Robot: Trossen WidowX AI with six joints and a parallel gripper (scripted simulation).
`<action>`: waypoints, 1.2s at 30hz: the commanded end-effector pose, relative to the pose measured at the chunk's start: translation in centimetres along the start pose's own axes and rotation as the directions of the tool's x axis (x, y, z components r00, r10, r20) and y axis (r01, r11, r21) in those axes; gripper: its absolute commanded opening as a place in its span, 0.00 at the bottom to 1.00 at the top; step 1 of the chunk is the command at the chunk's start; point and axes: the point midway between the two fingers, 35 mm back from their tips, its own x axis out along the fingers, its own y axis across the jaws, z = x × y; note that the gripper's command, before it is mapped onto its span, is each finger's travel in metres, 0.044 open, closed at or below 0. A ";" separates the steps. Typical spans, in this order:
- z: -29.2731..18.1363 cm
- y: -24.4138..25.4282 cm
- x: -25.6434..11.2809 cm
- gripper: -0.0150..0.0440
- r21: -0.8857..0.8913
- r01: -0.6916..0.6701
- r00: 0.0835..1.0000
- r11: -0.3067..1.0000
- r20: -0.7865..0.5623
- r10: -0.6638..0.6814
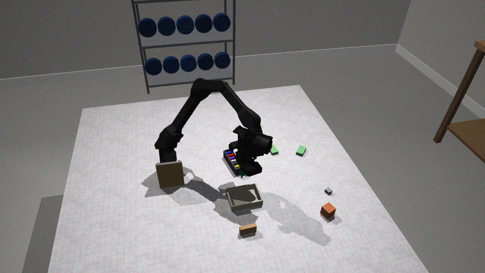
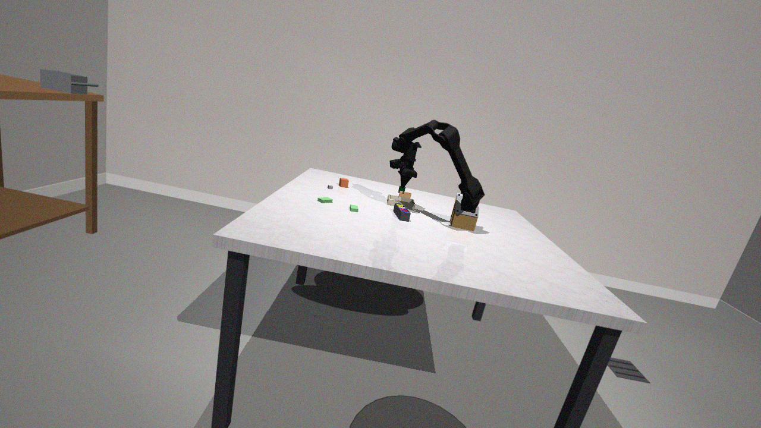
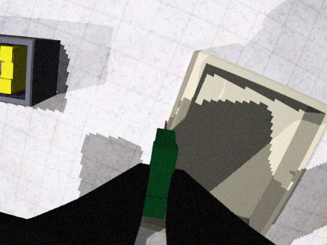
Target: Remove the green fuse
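Observation:
My gripper [image 1: 243,171] [image 2: 402,186] [image 3: 159,177] is shut on the green fuse [image 1: 242,174] [image 2: 401,189] [image 3: 163,153], which hangs in the air clear of the block. The fuse block [image 1: 232,167] [image 2: 402,214] [image 3: 46,71] stands behind it in the top view, with the yellow fuse [image 1: 237,166] [image 3: 7,69] at its near end. Blue, red, purple and white fuses also show in it there. The tray [image 1: 247,205] [image 3: 259,81] lies on the other side; in the wrist view the fuse's lower end overlaps its left wall. The exact height is hard to tell.
Two light green blocks [image 1: 274,150] [image 1: 301,150] lie beyond the arm. A small grey cube [image 1: 328,191] and an orange cube [image 1: 328,210] stand right of the tray. A tan block [image 1: 247,229] stands in front of it. The arm's base is on a brown box [image 1: 170,175].

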 end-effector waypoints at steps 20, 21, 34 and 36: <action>-2.4 -5.4 1.8 0.25 -0.010 -0.002 1.000 1.000 -0.002 0.002; -2.4 -5.4 1.9 0.25 -0.010 -0.002 1.000 1.000 -0.002 0.002; -2.4 -5.4 4.0 0.25 -0.011 -0.003 1.000 1.000 -0.001 0.003; -2.4 -5.4 4.3 0.25 -0.011 -0.003 1.000 1.000 -0.001 0.003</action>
